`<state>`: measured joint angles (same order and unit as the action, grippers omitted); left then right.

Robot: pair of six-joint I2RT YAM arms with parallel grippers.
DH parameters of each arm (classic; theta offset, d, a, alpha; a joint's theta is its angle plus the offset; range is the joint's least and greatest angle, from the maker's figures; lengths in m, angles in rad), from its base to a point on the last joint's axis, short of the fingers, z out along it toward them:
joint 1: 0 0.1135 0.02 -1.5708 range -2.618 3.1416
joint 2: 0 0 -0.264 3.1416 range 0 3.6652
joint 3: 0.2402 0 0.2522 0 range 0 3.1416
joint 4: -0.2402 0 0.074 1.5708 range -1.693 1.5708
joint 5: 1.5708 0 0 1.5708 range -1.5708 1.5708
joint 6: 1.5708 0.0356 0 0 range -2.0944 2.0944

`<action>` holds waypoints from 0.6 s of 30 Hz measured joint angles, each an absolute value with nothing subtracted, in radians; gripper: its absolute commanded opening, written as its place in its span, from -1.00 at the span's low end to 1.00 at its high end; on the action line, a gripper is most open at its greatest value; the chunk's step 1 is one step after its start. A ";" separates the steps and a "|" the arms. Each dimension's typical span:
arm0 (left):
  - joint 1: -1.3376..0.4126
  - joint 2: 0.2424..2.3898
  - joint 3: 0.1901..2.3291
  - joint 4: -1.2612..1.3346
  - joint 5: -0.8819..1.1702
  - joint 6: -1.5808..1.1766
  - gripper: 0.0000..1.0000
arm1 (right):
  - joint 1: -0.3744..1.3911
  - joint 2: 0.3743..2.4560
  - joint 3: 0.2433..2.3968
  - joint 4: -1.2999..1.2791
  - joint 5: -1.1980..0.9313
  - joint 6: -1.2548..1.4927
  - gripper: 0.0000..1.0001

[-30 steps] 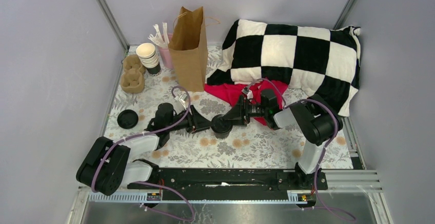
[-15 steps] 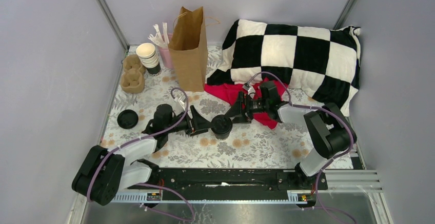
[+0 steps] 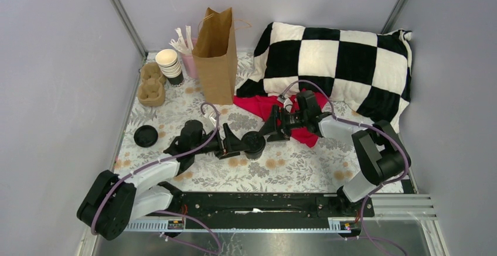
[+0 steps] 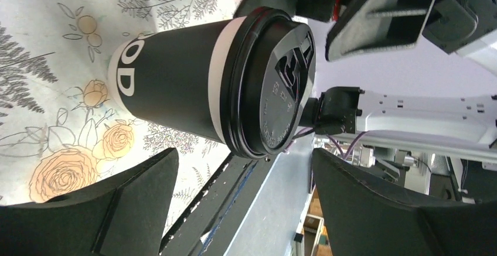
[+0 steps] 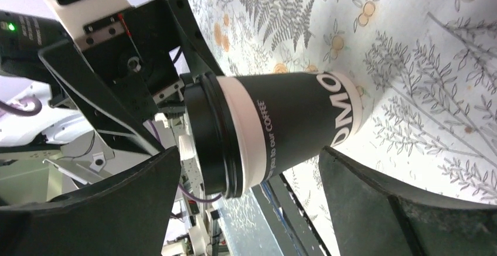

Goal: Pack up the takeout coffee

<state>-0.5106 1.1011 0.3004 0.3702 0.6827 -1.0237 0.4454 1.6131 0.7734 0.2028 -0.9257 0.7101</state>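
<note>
Top external: takeout coffee stands between spread left claw and right claw

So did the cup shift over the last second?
No. The cup stands where it was in the top view, the same way right of the loose lid.
</note>
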 measured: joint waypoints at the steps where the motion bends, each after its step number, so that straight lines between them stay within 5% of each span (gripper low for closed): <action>1: -0.510 1.091 0.304 0.346 0.673 -1.015 0.78 | 0.445 1.605 0.769 0.197 -0.925 0.704 0.89; 18: -0.477 1.202 0.394 0.319 0.670 -0.991 0.20 | 0.369 1.574 0.571 0.519 -1.041 0.873 0.40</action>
